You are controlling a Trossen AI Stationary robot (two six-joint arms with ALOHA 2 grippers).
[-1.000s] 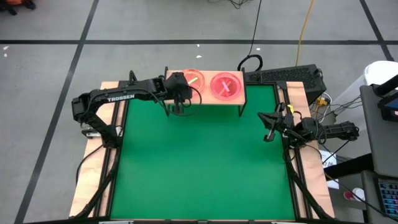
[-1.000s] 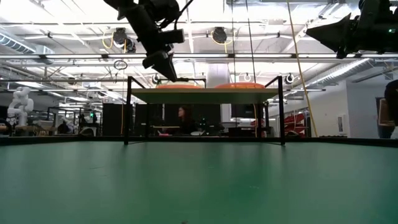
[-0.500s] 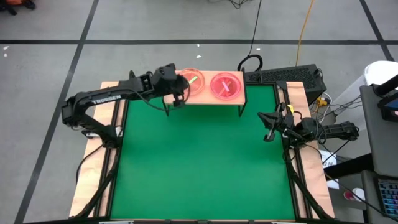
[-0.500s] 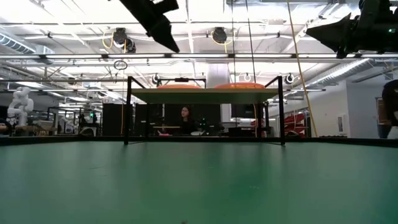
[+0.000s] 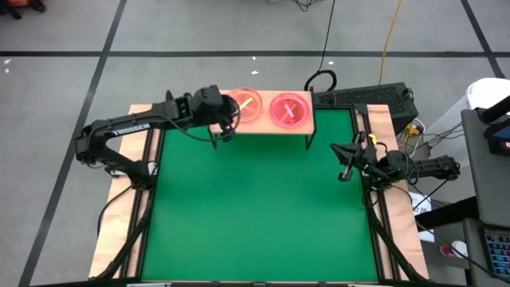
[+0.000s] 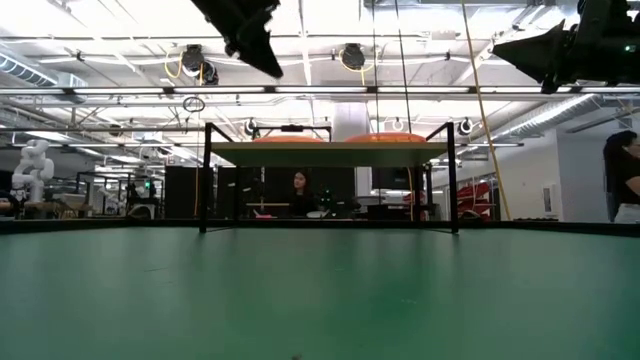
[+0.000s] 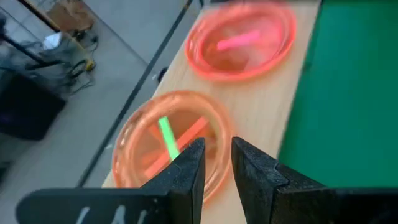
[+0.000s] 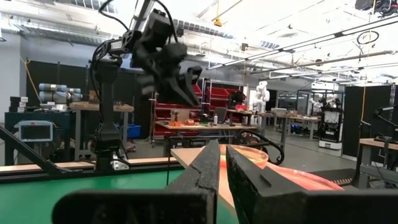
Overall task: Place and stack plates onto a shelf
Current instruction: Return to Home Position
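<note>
The shelf [image 5: 265, 126], a light-wood board on thin black legs, stands at the far edge of the green mat [image 5: 255, 207]. Two stacks of plates rest on it. The left stack is orange [image 5: 245, 104] [image 7: 171, 140] with a green stripe on top, and the right stack is pink [image 5: 288, 109] [image 7: 242, 40]. My left gripper [image 5: 226, 131] [image 7: 217, 168] hangs open above the shelf's near left corner, with nothing between its fingers. High in the low view it shows as a dark shape [image 6: 262, 55]. My right gripper [image 5: 344, 172] [image 8: 222, 149] waits shut at the mat's right edge, raised off it.
A black box [image 5: 362, 97] and cables lie behind the mat's far right corner. Wooden strips run along the mat's left and right sides. A person sits in the room beyond the shelf [image 6: 298, 190]. The mat in front of the shelf is bare green.
My left gripper has risen from just above the orange stack and drawn back a little toward the table's left edge, rolling about its own axis as it went. The plates stay on the shelf.
</note>
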